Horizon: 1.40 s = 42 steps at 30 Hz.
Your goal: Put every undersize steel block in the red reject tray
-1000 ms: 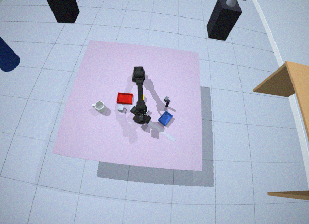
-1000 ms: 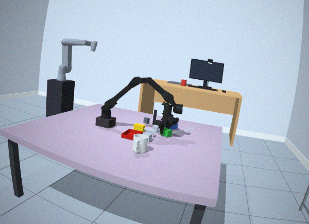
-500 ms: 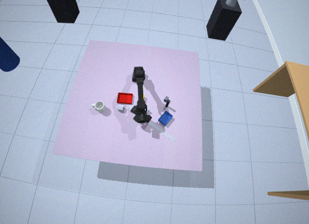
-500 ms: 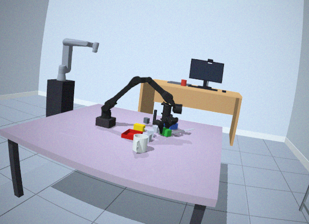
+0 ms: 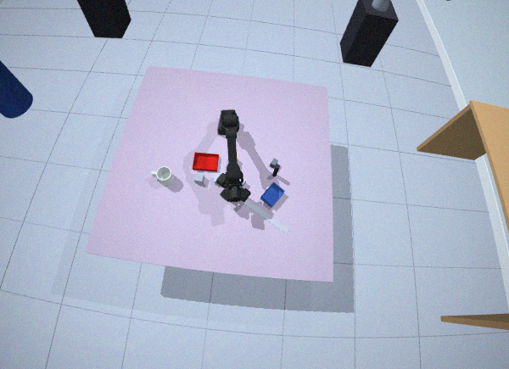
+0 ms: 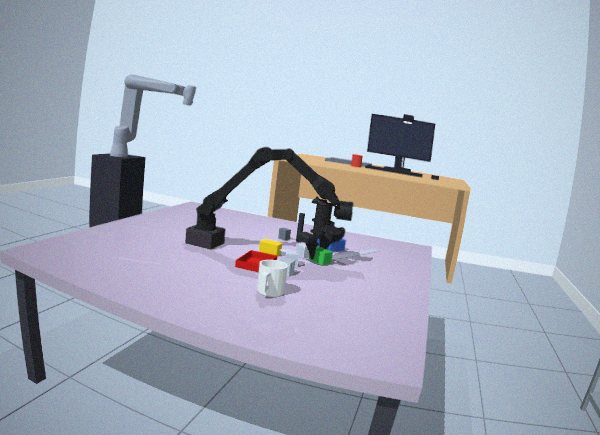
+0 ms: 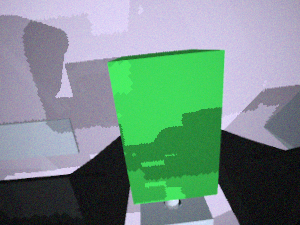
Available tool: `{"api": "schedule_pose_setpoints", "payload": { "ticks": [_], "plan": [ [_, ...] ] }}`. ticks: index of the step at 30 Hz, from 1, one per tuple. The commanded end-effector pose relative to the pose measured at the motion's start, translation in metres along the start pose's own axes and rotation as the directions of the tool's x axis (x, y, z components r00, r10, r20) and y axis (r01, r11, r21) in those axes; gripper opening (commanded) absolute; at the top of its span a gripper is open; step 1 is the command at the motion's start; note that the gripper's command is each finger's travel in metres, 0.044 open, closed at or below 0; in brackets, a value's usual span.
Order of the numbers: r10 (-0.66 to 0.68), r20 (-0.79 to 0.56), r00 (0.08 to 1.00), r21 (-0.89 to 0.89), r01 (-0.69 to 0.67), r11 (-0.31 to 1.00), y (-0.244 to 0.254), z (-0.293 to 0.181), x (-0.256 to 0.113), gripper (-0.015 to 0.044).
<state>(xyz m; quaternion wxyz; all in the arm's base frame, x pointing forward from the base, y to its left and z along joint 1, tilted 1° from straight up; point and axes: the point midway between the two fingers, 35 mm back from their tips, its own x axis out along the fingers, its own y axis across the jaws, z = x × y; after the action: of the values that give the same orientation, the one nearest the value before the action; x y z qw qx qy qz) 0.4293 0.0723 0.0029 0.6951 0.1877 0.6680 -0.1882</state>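
Note:
My gripper [image 6: 315, 253] [image 7: 164, 132] is shut on the green gauge [image 6: 324, 256] [image 7: 170, 92], low over the table. In the wrist view a short bit of the gauge's white pin [image 7: 172, 203] shows at the hole of a steel block [image 7: 175, 216] just below it; how deep the pin sits cannot be told. Another block lies to the left and a grey one [image 7: 289, 122] shows at the right edge. The top view shows a steel block [image 5: 198, 179] below the red tray and another [image 5: 216, 178] beside the arm. The red tray [image 5: 206, 162] [image 6: 244, 265] looks empty.
A white mug [image 5: 164, 175] [image 6: 272, 279] stands left of the blocks. A blue tray [image 5: 271, 194] [image 6: 338, 245], a pale strip [image 5: 277, 223] and a small dark grey block [image 5: 274, 162] [image 6: 284, 233] lie right of the arm. A yellow block [image 6: 270, 247] sits behind the red tray.

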Motion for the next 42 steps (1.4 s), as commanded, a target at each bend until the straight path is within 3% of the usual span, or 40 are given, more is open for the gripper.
{"api": "schedule_pose_setpoints", "payload": {
  "ticks": [1, 42],
  "plan": [
    [0.005, 0.008, 1.0, 0.006, -0.005, 1.0, 0.001, -0.001, -0.003, 0.0],
    [0.005, 0.007, 1.0, 0.006, -0.006, 1.0, 0.001, -0.017, -0.003, 0.0]
  ]
}}
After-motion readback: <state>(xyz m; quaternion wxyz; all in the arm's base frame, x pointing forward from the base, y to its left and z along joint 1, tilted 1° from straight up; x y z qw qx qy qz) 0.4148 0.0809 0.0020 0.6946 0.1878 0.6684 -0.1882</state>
